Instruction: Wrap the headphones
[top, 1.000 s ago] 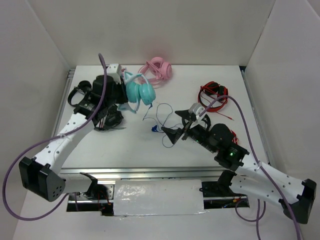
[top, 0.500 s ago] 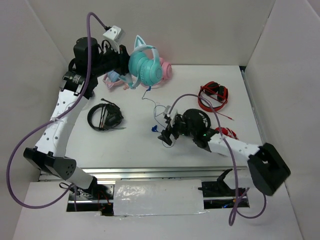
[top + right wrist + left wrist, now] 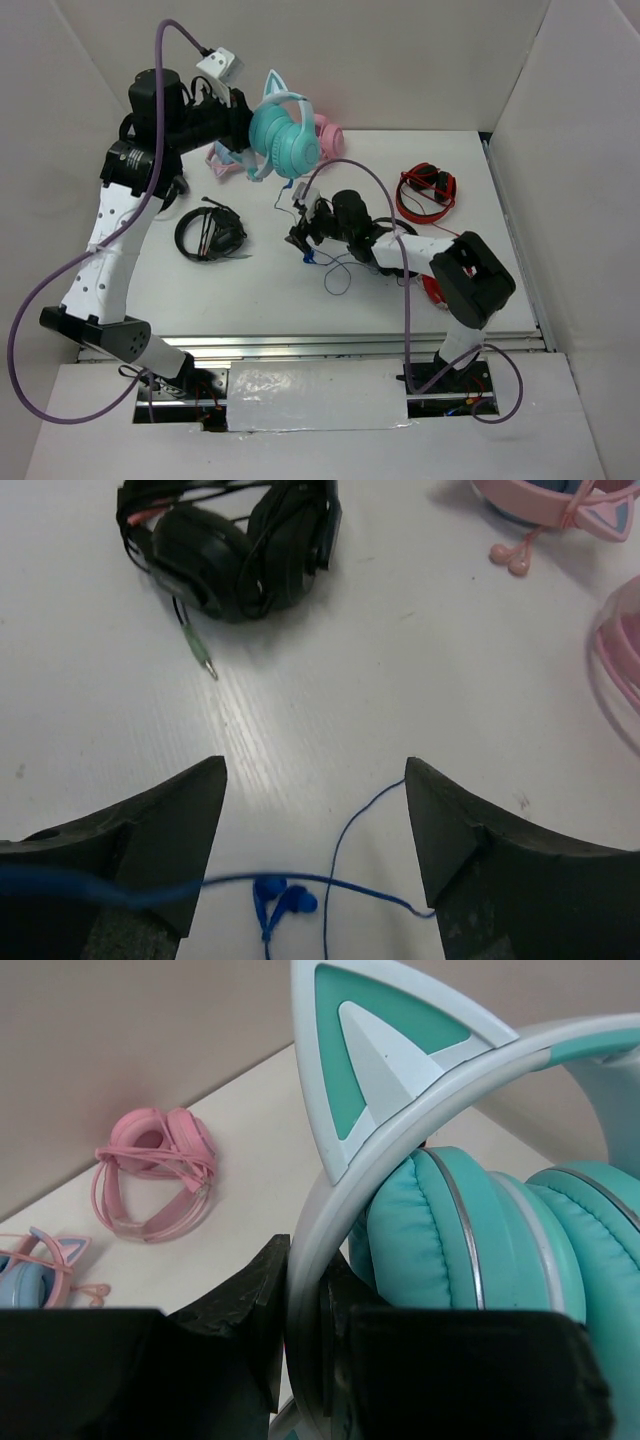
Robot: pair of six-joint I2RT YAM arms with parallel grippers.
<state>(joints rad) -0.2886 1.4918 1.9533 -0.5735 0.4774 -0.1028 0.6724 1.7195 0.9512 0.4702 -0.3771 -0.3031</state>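
The teal cat-ear headphones (image 3: 283, 140) hang in the air at the back left. My left gripper (image 3: 243, 128) is shut on their pale headband (image 3: 318, 1260), and the teal cups (image 3: 470, 1250) press against its right finger. Their thin dark blue cable (image 3: 292, 192) drops from the cups to the table and loops there (image 3: 345, 850), with a small blue pair of ends (image 3: 280, 900) beside the loop. My right gripper (image 3: 303, 232) is low over the table, open (image 3: 315, 768), and the cable runs across between its fingers without being pinched.
A black headset (image 3: 210, 235) lies left of the right gripper, its plug (image 3: 205, 665) pointing toward it. An all-pink pair (image 3: 330, 135) and a pink-and-blue cat-ear pair (image 3: 225, 160) lie at the back. Red headphones (image 3: 425, 190) sit at the right. White walls enclose the table.
The left arm has lifted the teal headphones off the table and up toward the back. The right arm has swung left and reached out low over the cable loops.
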